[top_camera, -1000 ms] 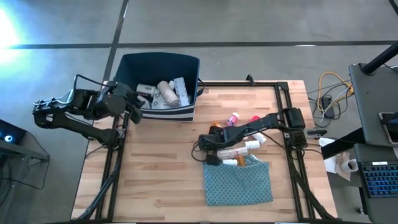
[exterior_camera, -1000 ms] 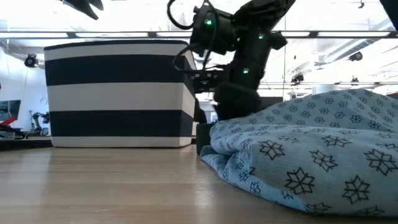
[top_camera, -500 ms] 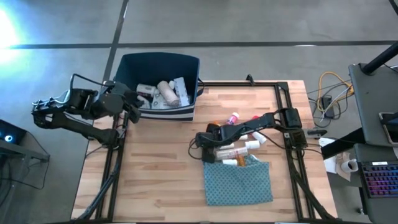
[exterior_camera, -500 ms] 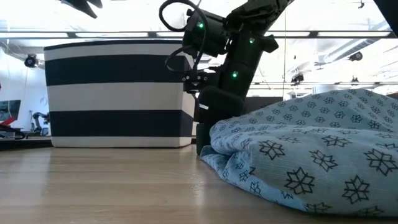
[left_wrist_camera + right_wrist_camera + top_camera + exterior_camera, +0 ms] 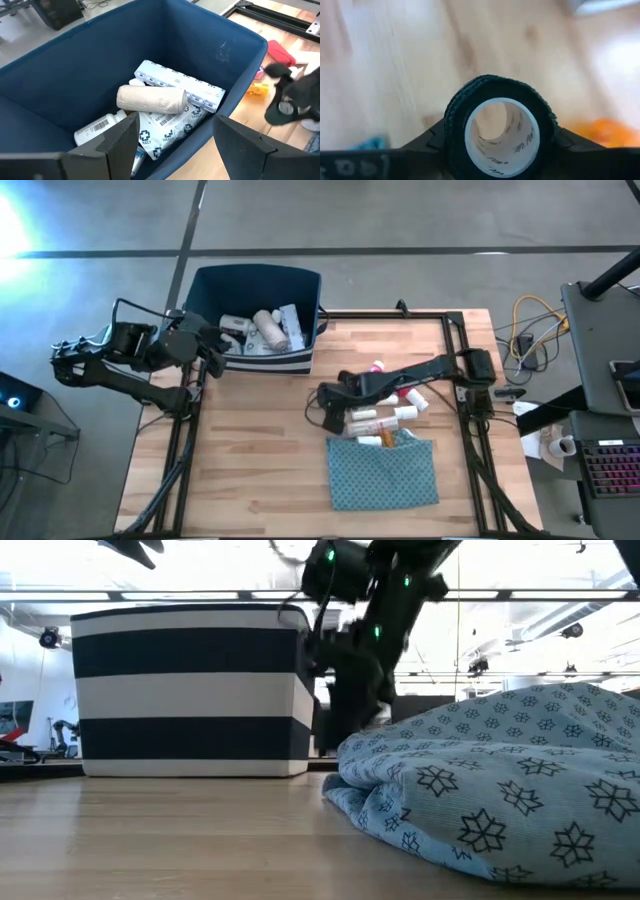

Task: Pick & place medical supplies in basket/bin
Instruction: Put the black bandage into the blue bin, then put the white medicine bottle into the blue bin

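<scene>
Black roll (image 5: 500, 127) is sitting clamped between the right end effector (image 5: 332, 408) fingers above the wooden worktop (image 5: 250, 450), probably lifted. Left end effector (image 5: 175, 137) is hovering released over the navy bin (image 5: 256, 285).

Two dark jointed arms; left arm (image 5: 120, 360) carried looped black cabling; right arm (image 5: 375, 600) showed small green indicator lights.

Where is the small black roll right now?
The black roll sits between the right gripper's fingers, mid-table in the high view, just left of the loose supplies.
</scene>
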{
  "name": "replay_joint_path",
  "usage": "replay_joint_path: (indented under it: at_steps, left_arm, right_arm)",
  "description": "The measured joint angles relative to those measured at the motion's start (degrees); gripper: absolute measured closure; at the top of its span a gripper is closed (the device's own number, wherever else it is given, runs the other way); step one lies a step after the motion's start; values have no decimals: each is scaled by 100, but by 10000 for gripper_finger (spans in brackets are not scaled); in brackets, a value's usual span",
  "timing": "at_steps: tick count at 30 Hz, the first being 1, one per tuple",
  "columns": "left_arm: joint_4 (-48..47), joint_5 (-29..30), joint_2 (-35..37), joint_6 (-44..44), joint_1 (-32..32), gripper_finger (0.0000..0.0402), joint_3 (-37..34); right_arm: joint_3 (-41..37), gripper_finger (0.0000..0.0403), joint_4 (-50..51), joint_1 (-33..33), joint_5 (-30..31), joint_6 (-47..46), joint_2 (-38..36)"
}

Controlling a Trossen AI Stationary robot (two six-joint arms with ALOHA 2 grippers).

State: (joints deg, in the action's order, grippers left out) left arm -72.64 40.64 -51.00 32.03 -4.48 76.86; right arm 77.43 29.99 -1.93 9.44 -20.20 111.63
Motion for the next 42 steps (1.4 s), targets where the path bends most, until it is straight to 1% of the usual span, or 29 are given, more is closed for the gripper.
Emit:
replay_joint_path:
  at_steps: [4,7,9,11,13,15,17,19,20,24,26,28,29,30,31,33,36,40,42]
  left_arm:
    - [-1,0,0,0,1,171,0]
    - [-1,0,0,0,0,171,0]
    - [-2,0,-4,0,-1,171,0]
    - [-2,-1,-7,0,-1,171,0]
    - [-2,0,-19,0,-1,171,0]
    - [-1,0,-22,0,0,171,0]
    - [2,0,-37,0,-1,171,0]
    - [11,1,-40,0,-1,171,0]
    - [11,0,-48,0,-1,171,0]
    - [13,0,-44,2,-1,171,0]
    - [13,0,-44,24,1,171,-1]
    - [13,0,-44,129,-1,171,0]
    - [13,0,-46,188,-1,171,-2]
    - [13,-2,-44,223,-1,171,-2]
    - [13,0,-39,250,-1,171,-5]
    - [0,-4,-44,258,-1,171,-17]
    - [1,-1,-43,258,-1,171,-41]
    - [6,-2,-44,260,-1,171,-120]
    - [1,-2,-46,259,-1,171,-166]
  right_arm:
    - [12,241,-12,237,197,55,-727]
    - [163,228,-37,482,223,-45,-1343]
    - [353,221,-298,660,299,-131,-1698]
    - [562,219,-844,835,439,-90,-1925]
    - [790,220,-1500,1086,447,120,-1960]
    - [1113,222,-2093,1405,335,212,-1729]
    - [1644,221,-2174,1758,-130,123,-1253]
    - [2356,214,-1812,2071,-562,23,-673]
    - [2735,209,-1505,2186,-649,-27,-387]
    - [4323,176,-127,2369,-745,-363,624]
    - [5089,157,542,2361,-788,-302,1032]
    - [5764,139,1088,2318,-799,-47,1374]
    - [5767,131,1019,2279,-797,105,1411]
    - [5542,124,732,2246,-804,220,1311]
    - [5382,118,676,2230,-766,260,1233]
    - [5247,107,721,2132,-473,321,1098]
    - [5215,92,1493,2068,-392,615,840]
    - [5040,80,2894,1813,-370,1080,468]
    - [4835,79,3564,1610,-503,1149,262]
